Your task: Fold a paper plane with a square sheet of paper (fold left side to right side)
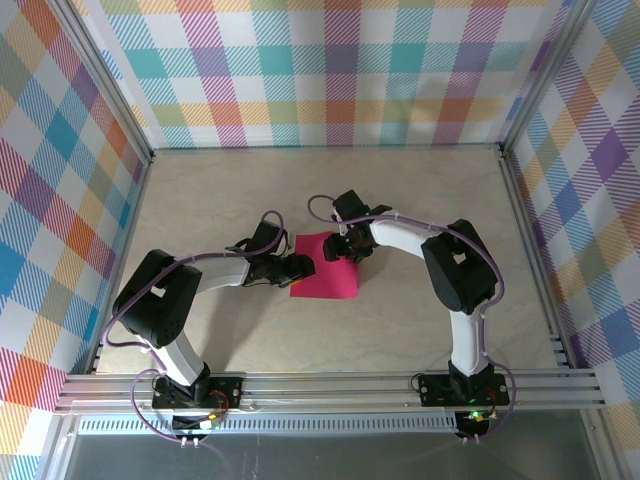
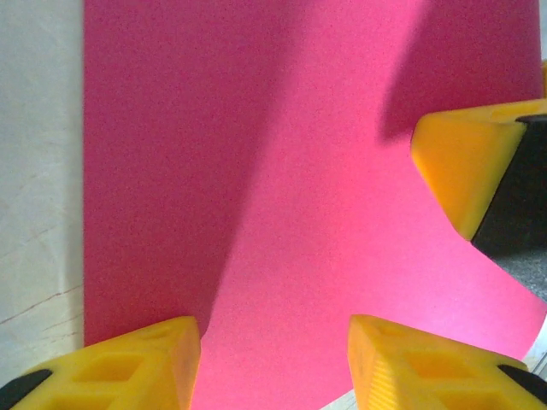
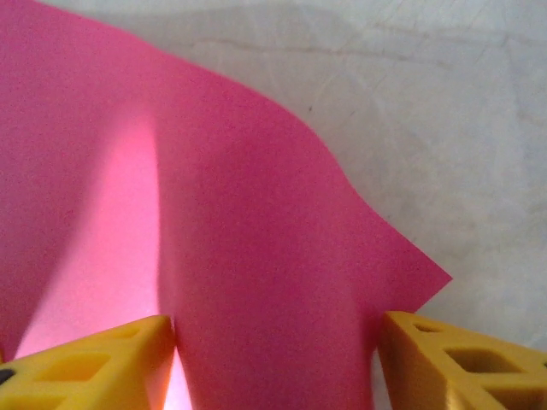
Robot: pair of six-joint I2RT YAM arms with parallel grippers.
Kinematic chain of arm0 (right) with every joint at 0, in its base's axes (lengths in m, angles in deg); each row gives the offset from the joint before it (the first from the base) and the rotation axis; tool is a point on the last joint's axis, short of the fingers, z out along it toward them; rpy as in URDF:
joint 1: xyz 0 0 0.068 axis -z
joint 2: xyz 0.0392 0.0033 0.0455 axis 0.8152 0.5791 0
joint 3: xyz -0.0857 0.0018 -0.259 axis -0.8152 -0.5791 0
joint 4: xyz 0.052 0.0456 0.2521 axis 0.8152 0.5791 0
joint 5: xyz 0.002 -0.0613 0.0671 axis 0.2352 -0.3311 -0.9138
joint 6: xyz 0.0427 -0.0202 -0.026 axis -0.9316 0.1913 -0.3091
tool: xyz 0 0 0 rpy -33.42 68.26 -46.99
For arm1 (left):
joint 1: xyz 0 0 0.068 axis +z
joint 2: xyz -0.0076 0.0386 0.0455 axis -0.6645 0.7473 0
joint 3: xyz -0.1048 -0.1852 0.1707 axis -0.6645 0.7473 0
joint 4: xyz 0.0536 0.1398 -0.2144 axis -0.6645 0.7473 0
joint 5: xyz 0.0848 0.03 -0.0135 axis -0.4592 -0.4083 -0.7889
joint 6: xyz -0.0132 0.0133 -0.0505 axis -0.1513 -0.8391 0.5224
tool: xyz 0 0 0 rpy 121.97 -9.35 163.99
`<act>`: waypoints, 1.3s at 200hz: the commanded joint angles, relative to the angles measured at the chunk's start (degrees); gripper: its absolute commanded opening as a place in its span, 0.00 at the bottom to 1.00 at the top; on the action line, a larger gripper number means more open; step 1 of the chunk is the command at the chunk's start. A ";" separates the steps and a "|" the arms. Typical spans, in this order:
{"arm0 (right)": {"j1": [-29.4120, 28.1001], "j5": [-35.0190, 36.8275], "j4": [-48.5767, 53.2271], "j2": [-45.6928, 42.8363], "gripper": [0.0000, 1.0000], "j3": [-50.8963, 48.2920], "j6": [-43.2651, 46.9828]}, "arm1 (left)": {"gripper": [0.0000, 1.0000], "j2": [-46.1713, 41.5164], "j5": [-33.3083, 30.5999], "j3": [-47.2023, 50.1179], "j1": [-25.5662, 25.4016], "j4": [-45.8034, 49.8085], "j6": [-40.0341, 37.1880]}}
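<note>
**Both sides set, nothing clamped**

Your square sheet of paper (image 1: 328,276) lies mid-table (image 1: 430,200), btwn the two arms. Your left gripper (image 2: 273,363) sits at its left edge, fingers apart, sheet flat under them. Your right gripper (image 3: 278,363) is at the far edge, jaws apart w/ bowed-up paper btwn them.

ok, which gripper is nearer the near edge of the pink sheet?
Left. The left gripper is over the left side of the square sheet of paper, closer to its near edge. The right gripper is at the sheet's far edge.
</note>
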 commanded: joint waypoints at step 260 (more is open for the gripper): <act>9.04 -48.12 2.92 -44.51 0.18 -11.00 9.63 | 1.00 -42.60 21.31 16.28 8.14 -26.63 -4.96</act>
